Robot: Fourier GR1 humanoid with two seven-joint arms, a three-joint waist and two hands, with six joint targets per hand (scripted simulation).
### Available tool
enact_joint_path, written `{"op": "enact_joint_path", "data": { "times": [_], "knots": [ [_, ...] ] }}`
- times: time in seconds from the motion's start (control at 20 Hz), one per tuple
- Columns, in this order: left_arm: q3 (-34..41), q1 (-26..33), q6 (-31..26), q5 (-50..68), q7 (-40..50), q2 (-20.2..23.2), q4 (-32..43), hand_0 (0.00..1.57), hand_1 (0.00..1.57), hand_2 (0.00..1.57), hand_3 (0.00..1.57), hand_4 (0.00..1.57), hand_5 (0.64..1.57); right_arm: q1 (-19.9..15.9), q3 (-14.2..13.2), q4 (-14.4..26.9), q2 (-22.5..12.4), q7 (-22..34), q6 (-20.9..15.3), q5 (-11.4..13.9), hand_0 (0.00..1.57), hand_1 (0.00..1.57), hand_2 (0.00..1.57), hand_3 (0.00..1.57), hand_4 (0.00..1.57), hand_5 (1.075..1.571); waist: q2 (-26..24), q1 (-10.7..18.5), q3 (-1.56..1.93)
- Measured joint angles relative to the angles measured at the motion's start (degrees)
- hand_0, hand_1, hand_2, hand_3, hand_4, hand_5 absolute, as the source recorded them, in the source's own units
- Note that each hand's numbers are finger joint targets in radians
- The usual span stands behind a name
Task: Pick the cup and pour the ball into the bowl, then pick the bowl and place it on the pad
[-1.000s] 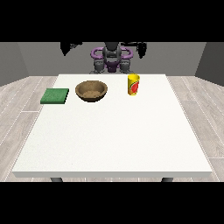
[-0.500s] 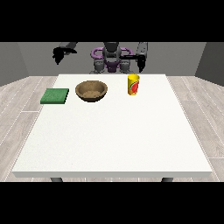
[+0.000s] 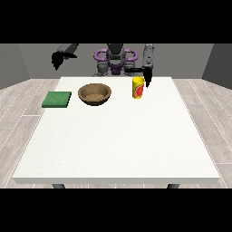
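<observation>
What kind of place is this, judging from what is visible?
Probably a plain test room for tabletop handling. A large white table stands on a grey plank floor before bare grey walls, and it carries only a green pad, a wooden bowl and a yellow cup.

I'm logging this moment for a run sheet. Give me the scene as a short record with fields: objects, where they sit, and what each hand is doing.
table: white table, robot behind its far edge
cup: yellow cup, upright, far side, right of the bowl
bowl: brown bowl, upright, between pad and cup
pad: green pad, flat, left of the bowl, nothing on it
hand at view's right: hand right beside the cup's rim; contact cannot be told
hand at view's left: hand raised off the table's far left corner, holding nothing
ball: not visible
</observation>
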Motion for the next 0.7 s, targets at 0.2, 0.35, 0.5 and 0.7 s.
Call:
{"op": "enact_joint_path", "data": {
  "times": [0.2,0.35,0.5,0.7],
  "knots": [
    [2.91,-2.42,1.39,0.06,-6.13,0.23,7.52,0.61,0.61,0.00,0.00,0.00,1.462,-0.52,-1.33,0.42,-1.63,-0.73,2.44,-1.26,0.00,0.00,0.00,0.00,0.27,1.570,1.83,-1.63,-0.01],
    [4.44,-4.25,3.41,-0.53,-10.13,0.06,12.90,1.00,1.00,1.20,1.00,0.76,1.539,-1.22,-2.62,0.53,-3.08,-1.11,4.46,-2.87,0.00,0.00,0.00,0.00,0.23,1.567,3.75,-3.19,-0.01],
    [4.54,-5.41,7.97,-3.01,-12.35,-0.42,16.58,1.31,1.31,1.57,1.57,1.17,1.556,-1.70,-3.76,1.26,-4.52,-1.70,6.42,-4.06,0.00,0.00,0.00,0.00,0.22,1.569,5.08,-4.59,-0.01],
    [3.67,-6.75,12.86,-5.11,-13.05,-0.67,20.12,1.30,1.30,1.57,1.57,1.21,1.556,-1.66,-5.84,4.29,-6.40,-1.74,8.89,-5.80,0.00,0.00,0.00,0.00,0.34,1.569,4.04,-4.70,0.06]
  ]
}}
